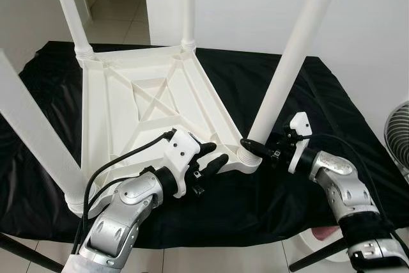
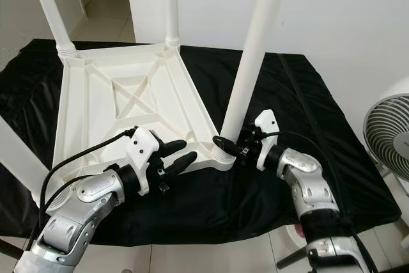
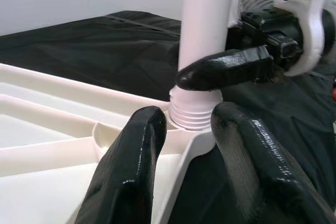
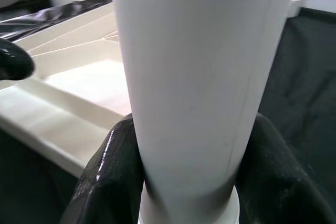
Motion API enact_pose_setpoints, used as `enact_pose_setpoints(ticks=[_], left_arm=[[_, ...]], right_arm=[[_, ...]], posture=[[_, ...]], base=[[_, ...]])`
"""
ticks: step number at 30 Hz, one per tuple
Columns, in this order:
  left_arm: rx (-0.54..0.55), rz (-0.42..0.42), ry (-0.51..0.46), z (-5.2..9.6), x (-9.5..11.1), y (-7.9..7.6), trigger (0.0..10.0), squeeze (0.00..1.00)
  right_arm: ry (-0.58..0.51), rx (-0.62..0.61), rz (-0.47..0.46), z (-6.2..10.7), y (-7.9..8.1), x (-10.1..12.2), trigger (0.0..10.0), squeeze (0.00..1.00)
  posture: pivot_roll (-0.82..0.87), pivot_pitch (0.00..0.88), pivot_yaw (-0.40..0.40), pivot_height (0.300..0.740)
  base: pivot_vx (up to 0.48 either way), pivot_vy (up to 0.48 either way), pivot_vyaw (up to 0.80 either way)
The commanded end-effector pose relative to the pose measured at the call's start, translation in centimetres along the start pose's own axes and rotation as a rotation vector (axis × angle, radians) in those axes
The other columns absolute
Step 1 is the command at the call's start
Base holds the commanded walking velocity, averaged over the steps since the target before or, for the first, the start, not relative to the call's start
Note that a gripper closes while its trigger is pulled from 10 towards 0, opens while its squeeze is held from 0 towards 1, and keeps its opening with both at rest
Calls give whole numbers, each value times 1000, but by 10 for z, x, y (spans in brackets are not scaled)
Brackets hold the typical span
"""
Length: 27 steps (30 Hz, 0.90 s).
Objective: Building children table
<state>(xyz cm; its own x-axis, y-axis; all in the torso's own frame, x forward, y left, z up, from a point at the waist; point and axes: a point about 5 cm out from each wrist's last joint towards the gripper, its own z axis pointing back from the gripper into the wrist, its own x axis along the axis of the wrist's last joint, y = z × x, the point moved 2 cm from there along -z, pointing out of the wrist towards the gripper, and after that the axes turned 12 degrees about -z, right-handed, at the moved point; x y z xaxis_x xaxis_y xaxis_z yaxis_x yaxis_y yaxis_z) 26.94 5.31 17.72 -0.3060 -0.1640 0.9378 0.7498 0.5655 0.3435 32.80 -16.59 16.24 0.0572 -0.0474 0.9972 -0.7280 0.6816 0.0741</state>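
- a white plastic table [image 1: 147, 107] lies upside down on a black cloth [image 1: 307, 94] spread over a work table, its ribbed underside facing up.
- four white legs stand from its corners with their long axes pointing upward; the two far legs are nearly vertical, and the near left one leans toward the robot's left.
- the near right leg [image 1: 291, 55] rises from its corner socket and leans up and to the robot's right, its threaded foot seated at the corner.
- the right end effector [image 1: 255, 150] is closed around the base of this leg, with a black finger pressed on either side, as seen in the right wrist view.
- the left end effector [image 1: 214, 158] is held open, its fingers [image 3: 126, 171] spread apart and resting at the table's edge just beside the same corner, gripping nothing.
- a fan [image 2: 390, 132] stands at the far right, off the cloth.
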Motion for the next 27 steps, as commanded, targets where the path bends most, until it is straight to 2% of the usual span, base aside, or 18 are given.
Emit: enact_pose_setpoints(ticks=[1, 3, 4, 6, 12, 13, 16, 18, 22, 23, 24, 27], left_arm=[[11, 15, 4, -1, -1, -5, 10000, 0], [22, 22, 1, -1, -1, -6, 10000, 0], [22, 22, 1, -1, -1, -6, 10000, 0], [39, 37, -4, 0, 0, -6, 10000, 0], [44, 64, 5, 0, -2, -8, 10000, 0], [28, 60, 34, 0, -9, -12, 10000, 0], [27, 66, 47, 0, -12, -12, 10000, 0], [37, 60, 59, 0, -14, -10, 10000, 0], [34, 53, 62, 1, -14, -10, 10000, 0], [32, 56, 62, 0, -15, -11, 10000, 0], [32, 55, 61, 0, -14, -11, 10000, 0], [32, 52, 60, -1, -13, -11, 10000, 0]], right_arm=[[21, -59, -12, 4, -2, -7, 0, 0], [-2, -167, -30, 7, 1, -10, 0, 0], [-2, -167, -30, 7, 1, -10, 0, 0], [-39, -256, -50, 10, 6, -12, 0, 0], [-85, -354, -63, 10, 15, -15, 0, 0], [-133, -471, -128, 7, 29, -17, 0, 0], [-141, -511, -146, 5, 35, -18, 0, 0], [-140, -603, -169, 3, 40, -23, 0, 0], [-146, -675, -190, 1, 44, -24, 0, 0], [-153, -686, -188, -1, 47, -22, 784, 0], [-158, -690, -191, -2, 49, -21, 10000, 0], [-175, -677, -188, -1, 50, -19, 10000, 0]], posture=[[-7, 41, -51, 740], [-14, 35, -40, 740], [-14, 35, -40, 740], [-17, 36, -31, 740], [-21, 36, -22, 740], [-19, 34, -23, 740], [-21, 35, -21, 740], [-23, 35, -20, 740], [-24, 34, -20, 740], [-23, 34, -19, 740], [-25, 34, -18, 740], [-23, 33, -19, 740]], base=[[0, 0, 0], [0, 0, 0], [0, 0, 0], [0, 0, 0], [0, 0, 0], [0, 0, 0], [0, 0, 0], [0, 0, 0], [0, 0, 0], [0, 0, 0], [0, 0, 0], [0, 0, 0]])
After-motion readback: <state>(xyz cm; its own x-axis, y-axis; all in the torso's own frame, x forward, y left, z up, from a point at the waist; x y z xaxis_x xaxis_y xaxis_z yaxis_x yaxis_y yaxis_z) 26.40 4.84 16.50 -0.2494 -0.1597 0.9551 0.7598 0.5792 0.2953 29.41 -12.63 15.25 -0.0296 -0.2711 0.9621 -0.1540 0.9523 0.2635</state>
